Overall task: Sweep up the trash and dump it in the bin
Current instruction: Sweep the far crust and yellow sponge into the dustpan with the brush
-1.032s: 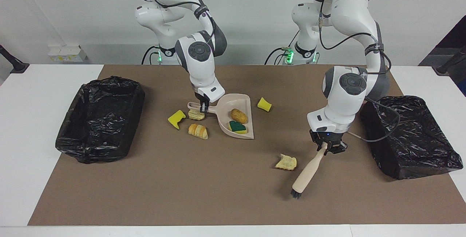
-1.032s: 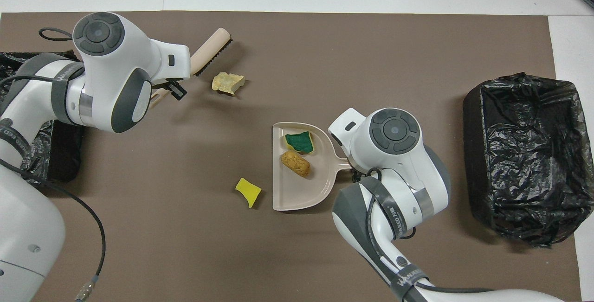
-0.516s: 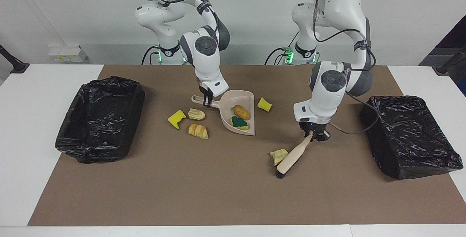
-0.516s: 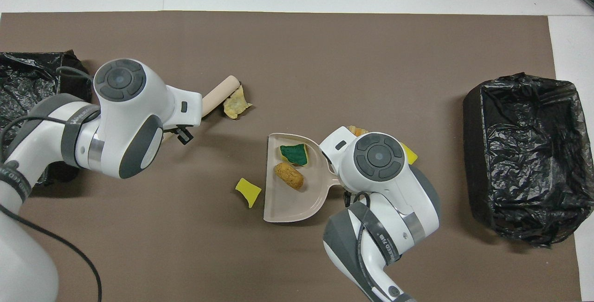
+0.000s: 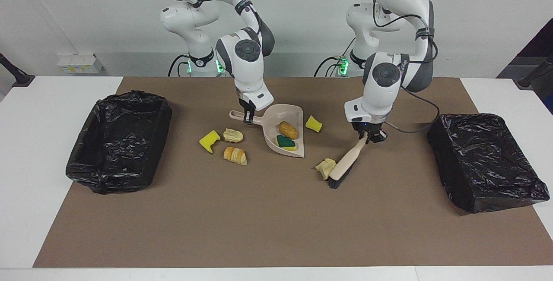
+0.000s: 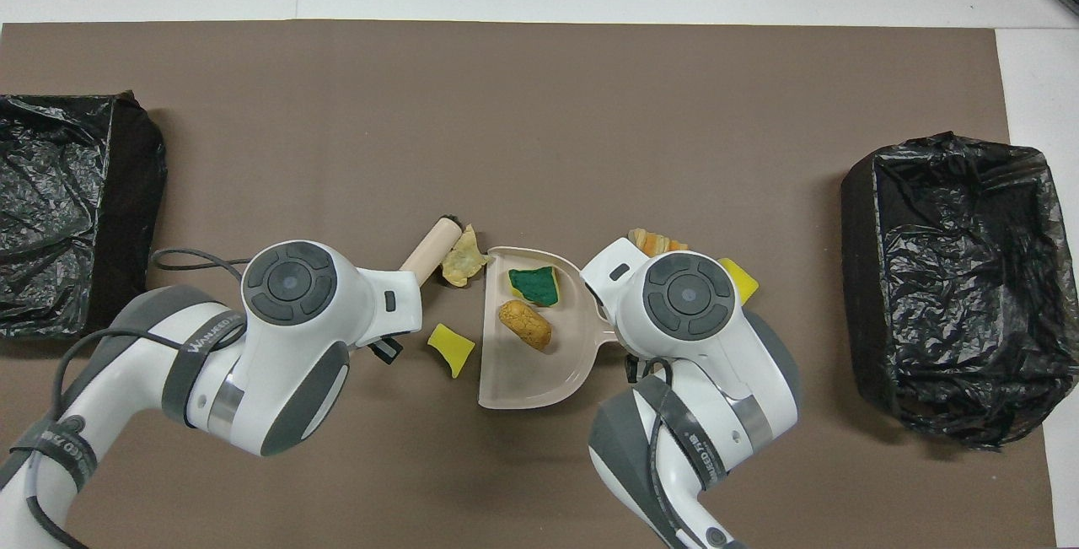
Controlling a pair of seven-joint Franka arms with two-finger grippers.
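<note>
Moved: left gripper (image 5: 367, 136) has dragged brush (image 5: 344, 165) and pale scrap (image 5: 325, 167) toward dustpan (image 5: 287, 119).
Right arm: bent down, right gripper (image 5: 248, 117) clamped on dustpan handle.
Left arm: wrist down, jaws clamped on brush handle.
Trash: two pieces in dustpan, five on mat (image 5: 259, 220).

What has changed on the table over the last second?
The left tool, shut on the brush, swept the pale scrap nearer the robots, up to the dustpan mouth. The right tool drew the dustpan slightly toward the robots. Both grips, the two pieces in the pan, the other scraps and both bins stayed.
</note>
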